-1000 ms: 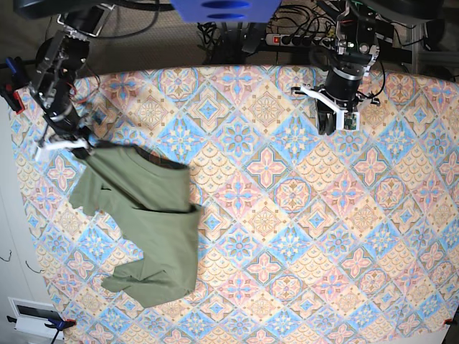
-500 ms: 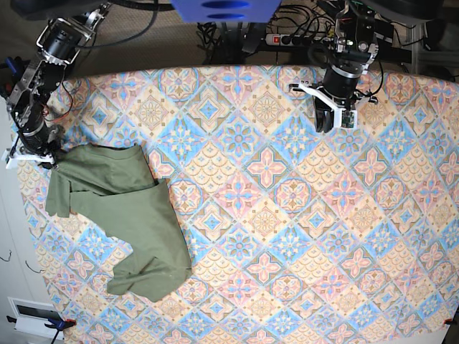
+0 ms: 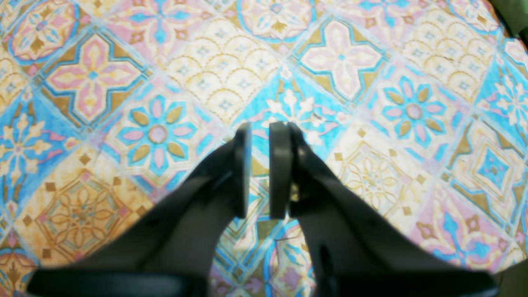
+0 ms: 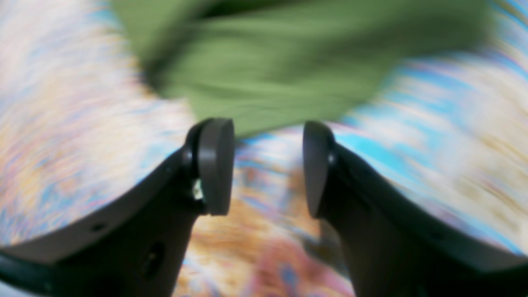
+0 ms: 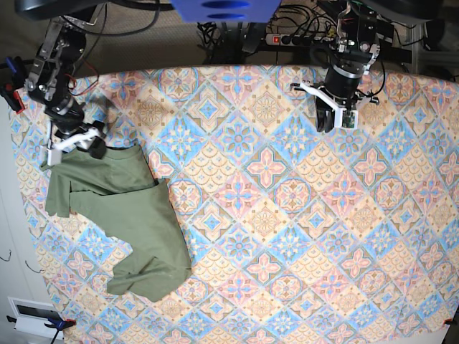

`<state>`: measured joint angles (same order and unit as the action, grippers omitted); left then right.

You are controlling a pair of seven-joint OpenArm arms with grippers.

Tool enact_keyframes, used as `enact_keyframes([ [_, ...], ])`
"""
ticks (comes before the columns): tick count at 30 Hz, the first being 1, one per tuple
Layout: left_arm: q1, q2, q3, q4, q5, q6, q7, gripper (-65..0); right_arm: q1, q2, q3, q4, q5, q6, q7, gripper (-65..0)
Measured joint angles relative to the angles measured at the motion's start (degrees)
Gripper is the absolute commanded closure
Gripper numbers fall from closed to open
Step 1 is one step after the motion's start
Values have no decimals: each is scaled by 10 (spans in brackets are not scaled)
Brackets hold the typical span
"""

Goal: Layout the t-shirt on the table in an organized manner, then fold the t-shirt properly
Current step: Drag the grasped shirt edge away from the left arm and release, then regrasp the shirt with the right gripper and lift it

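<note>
The t-shirt (image 5: pixel 122 215) lies bunched and creased near one side edge of the table (image 5: pixel 287 215), one part doubled over and a sleeve sticking out, so by my reading the spreading-out is barely begun and no fold is made. The right gripper (image 4: pixel 268 165) hangs just above the cloth's edge, jaws apart, holding nothing. The left gripper (image 3: pixel 260 169) waits well apart over bare tabletop, jaws nearly together and empty.

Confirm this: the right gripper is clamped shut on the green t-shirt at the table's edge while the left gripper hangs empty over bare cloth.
Not quite. The right gripper is open, with the t-shirt lying beyond its fingertips, as the right wrist view shows. The left gripper does hang empty over the table.
</note>
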<state>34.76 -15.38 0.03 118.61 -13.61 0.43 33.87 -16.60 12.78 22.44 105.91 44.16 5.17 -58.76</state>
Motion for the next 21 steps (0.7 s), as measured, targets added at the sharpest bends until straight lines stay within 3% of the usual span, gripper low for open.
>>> enact_keyframes([
  [5,0,0,0,0,0,0,0,-81,-9,-33,-44,-20,-8,0,-6,-268],
  [11,0,0,0,0,0,2,0,-81,46,-35,-93,-81,-5,2,7,-268],
  [21,0,0,1,0,0,0,0,-81,88,-36,-98,-149,-11,0,9,-263],
])
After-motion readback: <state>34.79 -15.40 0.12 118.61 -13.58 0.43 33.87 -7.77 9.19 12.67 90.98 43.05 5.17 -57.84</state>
